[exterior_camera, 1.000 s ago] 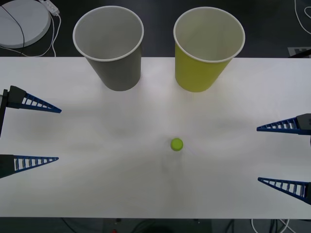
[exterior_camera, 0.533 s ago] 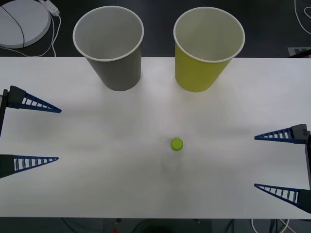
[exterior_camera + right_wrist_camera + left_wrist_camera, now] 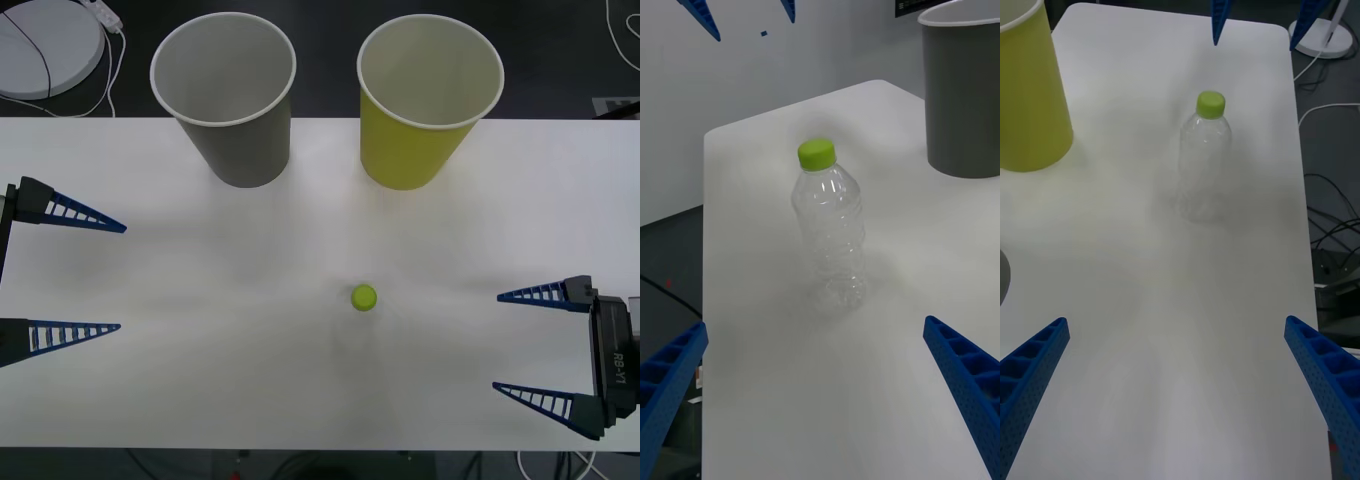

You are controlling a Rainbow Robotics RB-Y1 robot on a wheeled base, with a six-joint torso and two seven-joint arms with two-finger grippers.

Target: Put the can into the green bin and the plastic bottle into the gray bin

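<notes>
The plastic bottle (image 3: 364,297) stands upright in the middle of the white table (image 3: 200,380), clear and ribbed with a yellow-green cap (image 3: 817,153). It also shows in the left wrist view as the bottle (image 3: 1204,169). The gray bin (image 3: 222,100) stands at the back left and the green bin (image 3: 425,100) at the back right, both upright. My right gripper (image 3: 496,342) is open, level with the bottle and a short way to its right. My left gripper (image 3: 122,277) is open near the left edge, far from the bottle. The can is out of view.
A white round disc (image 3: 45,45) with a cable lies on the dark floor beyond the table's back left corner. Cables (image 3: 1330,217) lie on the floor past the table's edge. Bare tabletop surrounds the bottle on all sides.
My right gripper has moved inward from the table's right edge toward the bottle, still open. The left gripper, bottle and bins have not moved.
</notes>
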